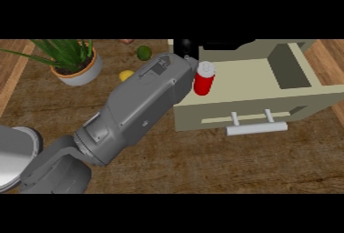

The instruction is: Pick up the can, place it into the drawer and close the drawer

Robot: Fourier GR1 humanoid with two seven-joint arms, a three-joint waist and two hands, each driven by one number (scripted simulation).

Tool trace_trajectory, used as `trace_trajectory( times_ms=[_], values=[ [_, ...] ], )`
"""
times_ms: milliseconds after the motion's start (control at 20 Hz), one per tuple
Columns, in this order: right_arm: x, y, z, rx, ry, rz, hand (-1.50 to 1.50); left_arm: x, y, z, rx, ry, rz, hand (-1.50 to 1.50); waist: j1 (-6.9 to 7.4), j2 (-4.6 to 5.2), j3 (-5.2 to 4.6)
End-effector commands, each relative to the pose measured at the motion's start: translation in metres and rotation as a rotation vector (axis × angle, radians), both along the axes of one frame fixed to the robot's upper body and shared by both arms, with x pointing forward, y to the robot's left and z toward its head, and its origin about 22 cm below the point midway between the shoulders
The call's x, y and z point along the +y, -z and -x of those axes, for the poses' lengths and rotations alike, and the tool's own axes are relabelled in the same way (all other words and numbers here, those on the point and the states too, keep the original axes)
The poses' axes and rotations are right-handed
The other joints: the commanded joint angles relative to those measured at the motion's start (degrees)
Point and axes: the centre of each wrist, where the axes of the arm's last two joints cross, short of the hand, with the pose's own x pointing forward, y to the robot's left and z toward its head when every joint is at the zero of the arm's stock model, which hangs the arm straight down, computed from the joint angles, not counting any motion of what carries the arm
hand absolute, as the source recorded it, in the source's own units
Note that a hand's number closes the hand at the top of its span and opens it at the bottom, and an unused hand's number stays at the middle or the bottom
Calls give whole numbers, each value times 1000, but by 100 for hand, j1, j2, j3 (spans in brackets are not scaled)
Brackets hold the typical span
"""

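The red can [204, 83] with a white top stands upright inside the open beige drawer [255, 73], near its front left corner. My left forearm crosses from the lower left and covers most of my left hand [187, 46]. The hand shows as black shapes just beyond the can's top. Its fingers [222, 44] stretch out straight over the drawer's back and are not curled round the can. The drawer's front [201, 111] carries a pale bar handle [257, 128] that points toward me. My right hand shows nowhere.
A potted plant [75, 63] stands at the back left of the wooden counter. A green fruit [144, 52] and a yellow one [125, 75] lie between the plant and my forearm. The drawer's right wall [290, 68] rises tall.
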Motion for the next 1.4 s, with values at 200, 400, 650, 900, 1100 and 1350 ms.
trace_trajectory(
  times_ms=[200, 400, 650, 900, 1100, 1350],
  values=[
    [23, -24, -23, -110, -27, 262, -150, -9, -8, 6, -56, 20, 22, -150, 187, 2, -2],
    [46, -20, -37, -106, -19, 334, -150, -10, -19, 3, -81, 2, 24, -150, 335, -12, -4],
    [70, -23, -68, -102, -23, 461, -150, -16, -24, 8, -45, 13, 45, -150, 369, -41, -7],
    [104, -15, -112, -131, 16, 561, -150, -16, -21, 9, -24, 8, 35, -150, 498, -57, -9],
    [110, 6, -138, -113, 28, 662, -150, 11, -13, -5, -15, -8, 19, -150, 584, -87, -10],
    [128, 23, -183, -96, 5, 779, -150, 9, -37, -4, -14, -19, 10, -150, 614, -101, -7]
  ],
)
